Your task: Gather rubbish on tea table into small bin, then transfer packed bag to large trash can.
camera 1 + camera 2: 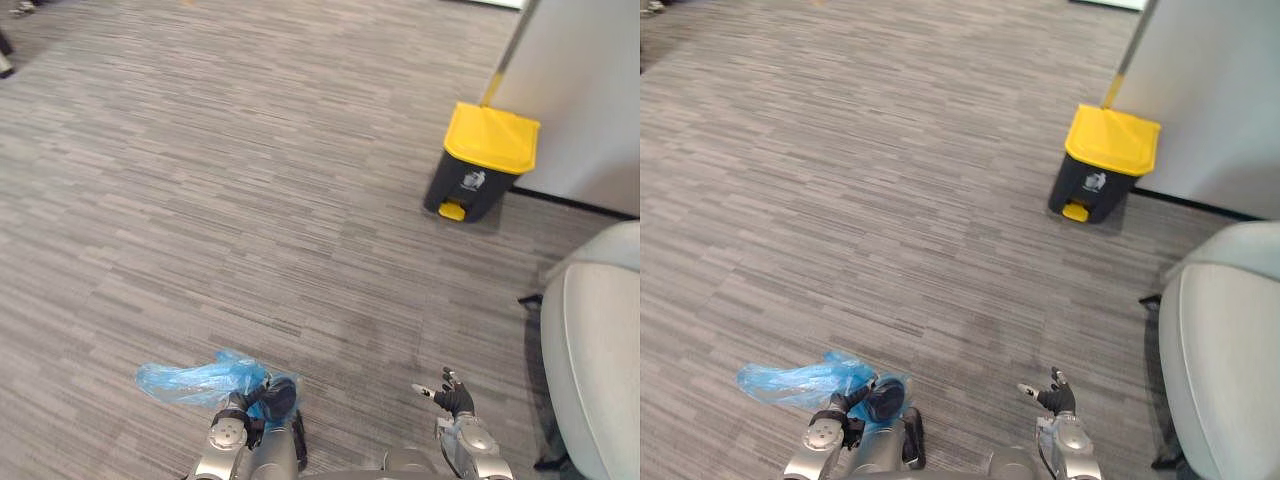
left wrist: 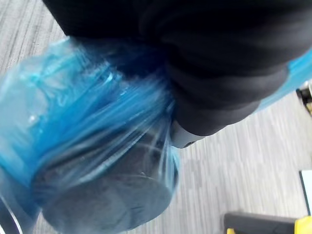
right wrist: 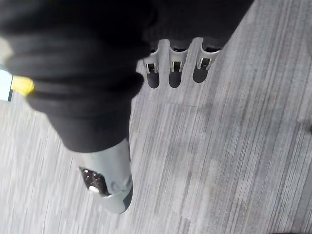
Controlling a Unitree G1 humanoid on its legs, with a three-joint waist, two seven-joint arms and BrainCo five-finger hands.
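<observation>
Grey striped carpet covers the whole floor, with a white wall panel at the far right.

Count: one trash can, one blue bag, one pale grey chair, two robot hands.

Trash can: dark body, yellow lid, yellow pedal at its foot. It stands upright against the panel, lid down, well apart from the robot and ahead to its right.

Blue bag: at the left robot hand, low and close in front of the robot. The thin, crinkled, see-through blue plastic bunches in folds right against the hand's dark cover, and a loose tail trails out to the robot's left. A dark round object sits inside, its shape showing through the film. How the left robot hand is closed on the plastic I cannot tell; the bag covers it.

Right robot hand: low on the robot's right, over bare carpet, near the chair's edge. Fingers straight and spread, thumb out to the side, nothing in it.
</observation>
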